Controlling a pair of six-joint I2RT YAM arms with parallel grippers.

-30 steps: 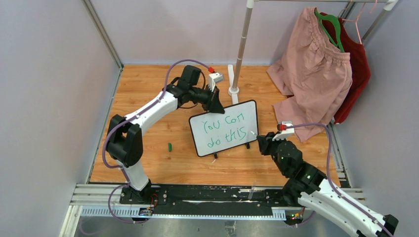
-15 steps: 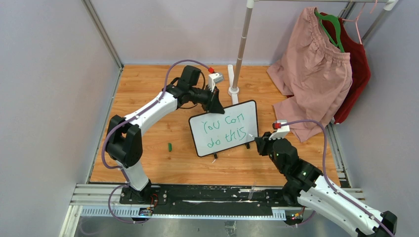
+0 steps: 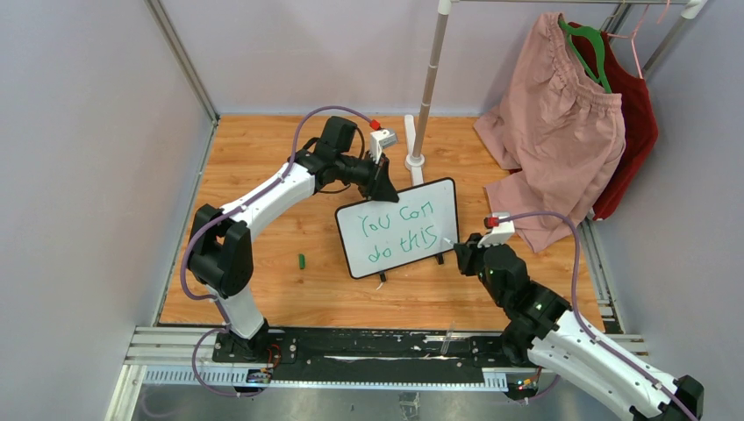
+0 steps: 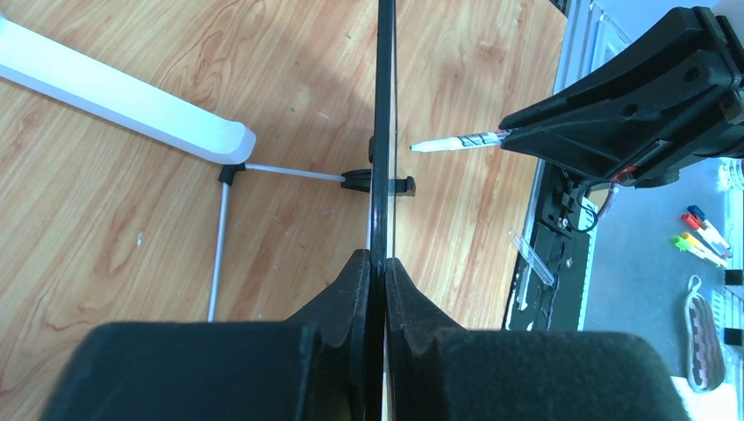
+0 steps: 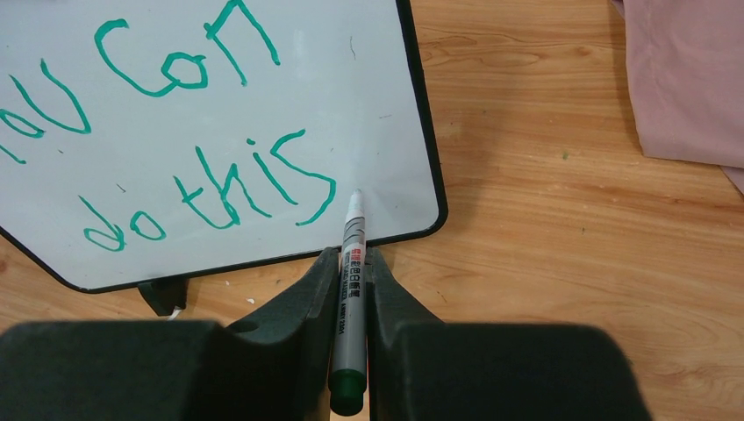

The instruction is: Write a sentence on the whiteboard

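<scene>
The whiteboard (image 3: 443, 200) stands tilted on the wooden floor, black-framed, with the green sentence (image 3: 418, 239) "You can do this" in two lines. My left gripper (image 3: 383, 188) is shut on its top edge; in the left wrist view the whiteboard (image 4: 382, 132) runs edge-on between the fingers (image 4: 351, 289). My right gripper (image 5: 351, 256) is shut on a grey marker (image 5: 348, 289) with a green end. The marker's tip (image 5: 354, 198) hovers by the board's lower right corner, just after "this" (image 5: 230, 189). From the left wrist a small gap shows between the marker (image 4: 456, 142) and the board.
A green cap (image 3: 301, 260) lies on the floor left of the board. A rack pole (image 3: 427, 79) stands behind it, with its white foot (image 4: 114, 92). Pink clothing (image 3: 553, 132) and a red garment (image 3: 636, 123) hang at the right, and the pink cloth (image 5: 684, 79) lies near my right gripper.
My right arm lowered slightly early in the second, then held still. The marker stays by the board's lower right corner. The left arm and board have not moved.
</scene>
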